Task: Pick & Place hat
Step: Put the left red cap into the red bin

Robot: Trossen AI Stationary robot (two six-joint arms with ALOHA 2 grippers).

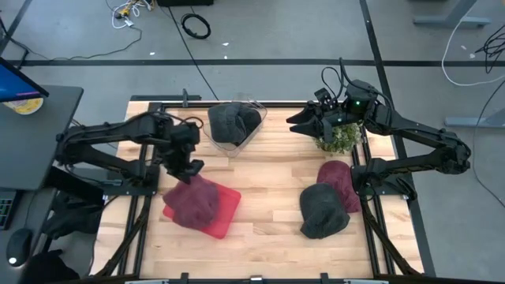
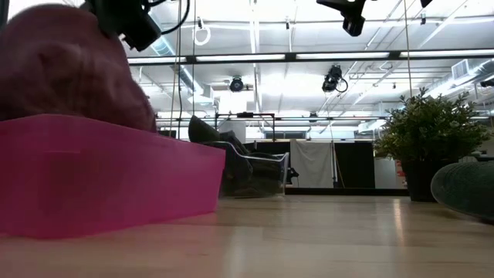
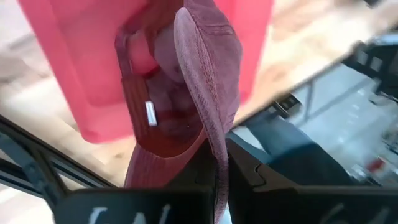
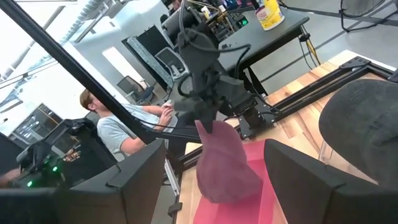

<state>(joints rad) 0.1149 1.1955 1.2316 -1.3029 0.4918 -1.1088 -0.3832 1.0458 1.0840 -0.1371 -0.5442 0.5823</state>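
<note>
A maroon cap (image 1: pixel 194 202) hangs from my left gripper (image 1: pixel 186 167) over a pink tray (image 1: pixel 225 214) at the table's left near part. The left wrist view shows the cap's inside (image 3: pixel 168 118) and the tray (image 3: pixel 93 81) beneath it. My left gripper is shut on the cap. My right gripper (image 1: pixel 296 125) hovers open near the far edge, beside a small plant (image 1: pixel 341 138), touching nothing. The right wrist view shows the right gripper (image 4: pixel 214 186) with its fingers wide apart. A second maroon hat (image 1: pixel 341 180) and a dark grey hat (image 1: pixel 322 210) lie on the table's right. My left gripper pinches the maroon cap by its stitched brim edge (image 3: pixel 219 146) between the two shut fingers (image 3: pixel 249 177). The fingers come from above, pointing down. The cap hangs below them, opening turned toward the wrist camera, and its lower part (image 2: pixel 69 85) sits inside the pink tray's wall.
A clear container (image 1: pixel 251 130) holding another dark hat (image 1: pixel 231 120) stands at the far edge between the arms. The plant (image 2: pixel 432 139) stands far right. Bare wood (image 1: pixel 268 189) lies between the tray and the right-hand hats. A person (image 4: pixel 118 130) sits beyond the table.
</note>
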